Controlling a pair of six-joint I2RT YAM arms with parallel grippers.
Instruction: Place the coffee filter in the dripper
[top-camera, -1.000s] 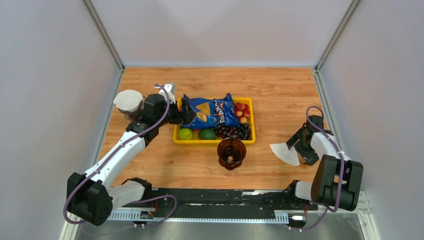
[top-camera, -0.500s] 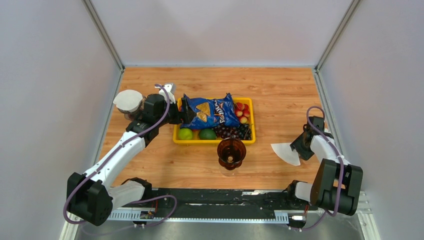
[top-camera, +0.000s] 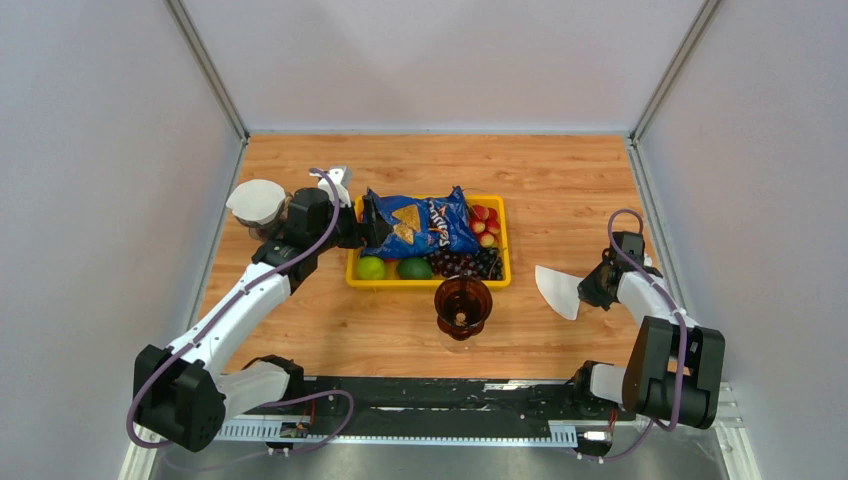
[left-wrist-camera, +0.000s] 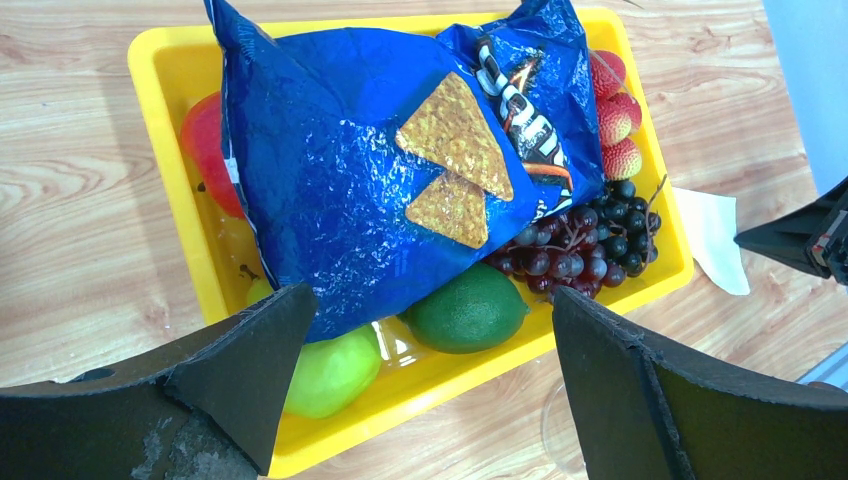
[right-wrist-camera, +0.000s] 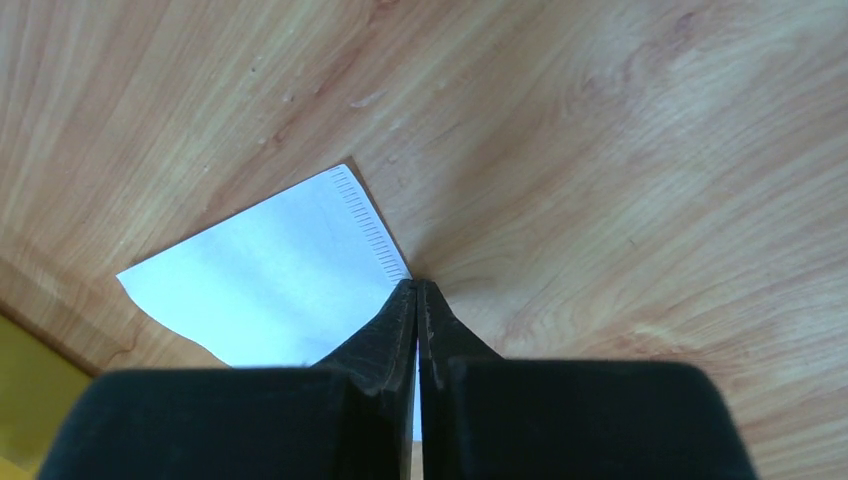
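The white paper coffee filter (top-camera: 557, 290) lies folded flat at the right side of the wooden table, and it also shows in the left wrist view as a coffee filter (left-wrist-camera: 710, 235) past the tray's corner. My right gripper (top-camera: 590, 291) is shut on its right edge. In the right wrist view the right gripper (right-wrist-camera: 416, 285) pinches a white sliver of the filter (right-wrist-camera: 270, 270) between closed jaws. The brown dripper (top-camera: 462, 305) stands left of the filter, in front of the tray. My left gripper (top-camera: 366, 222) hangs open over the tray's left end, holding nothing.
A yellow tray (top-camera: 428, 282) holds a blue chip bag (top-camera: 415, 225), green limes (top-camera: 415, 268), dark grapes (top-camera: 470, 264) and red lychees (top-camera: 483, 222). A white-lidded object (top-camera: 256, 200) sits at the far left. Grey walls enclose three sides.
My right gripper went from open to shut on the filter's edge. It shifted up and slightly left, and the filter moved with it. The left arm stayed still.
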